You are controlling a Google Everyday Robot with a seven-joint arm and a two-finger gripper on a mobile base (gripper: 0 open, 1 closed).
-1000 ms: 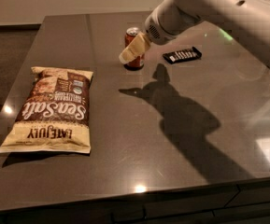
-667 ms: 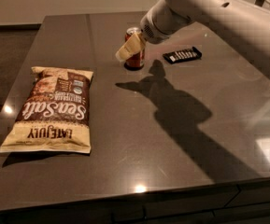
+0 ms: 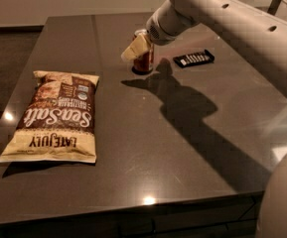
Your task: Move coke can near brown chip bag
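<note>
The coke can [image 3: 144, 62], small and red, stands upright on the dark table toward the back, left of a flat black object. My gripper [image 3: 137, 47] is right at the can, its cream tip overlapping the can's upper left side and leaving the top in view. The brown chip bag [image 3: 56, 115] lies flat at the table's left front, with "Sea Salt" and "Late July" lettering, well apart from the can.
A flat black rectangular object [image 3: 193, 58] lies just right of the can. My arm [image 3: 232, 24] reaches in from the upper right and casts a shadow across the table [image 3: 182, 148]. The table's front edge runs along the bottom.
My arm has edged slightly toward the can and down. The can, the bag and the black object stay where they were.
</note>
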